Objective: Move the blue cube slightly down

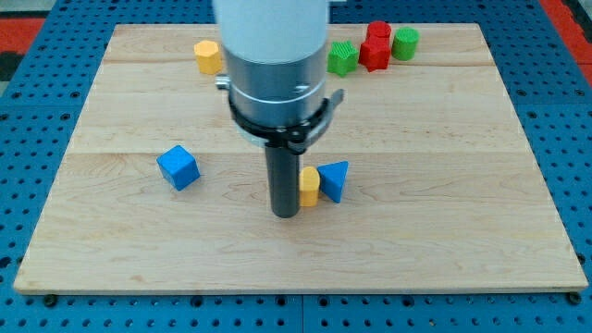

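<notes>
Resting beside yellow block (309,187) mid-table (444,231), my tip (285,213) sits well right of blue cube (178,167); push not begun. No claw fitted, so none seen.

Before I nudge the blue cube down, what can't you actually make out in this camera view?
- Left part of the small yellow block: hidden behind my tip, so contact is unclear.
- Red blocks at the view's top: packed together between green blocks, so their shapes and count are unclear.
- Board behind the arm's wide body: covered.
The blue cube shows fully, left of my tip.
</notes>
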### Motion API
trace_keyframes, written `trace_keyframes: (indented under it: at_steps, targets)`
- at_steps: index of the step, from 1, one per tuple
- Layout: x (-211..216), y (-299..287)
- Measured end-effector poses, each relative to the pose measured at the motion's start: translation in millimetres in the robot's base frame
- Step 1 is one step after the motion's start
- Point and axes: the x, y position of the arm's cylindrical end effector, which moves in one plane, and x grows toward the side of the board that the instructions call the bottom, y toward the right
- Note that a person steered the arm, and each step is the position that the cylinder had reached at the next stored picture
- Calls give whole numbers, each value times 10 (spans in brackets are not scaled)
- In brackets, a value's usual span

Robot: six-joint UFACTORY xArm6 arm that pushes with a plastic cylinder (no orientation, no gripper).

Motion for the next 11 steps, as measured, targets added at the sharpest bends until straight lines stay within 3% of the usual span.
trace_keyframes:
  at_steps: [1, 2, 3, 4, 5, 8, 10, 11]
  targets:
    - [264, -169]
    - [787, -1643]
    - [579, -2786]
    - [-280, -2661]
    - [-934, -2135]
    - [-789, -917]
    - [-714, -819]
    - [-698, -1123]
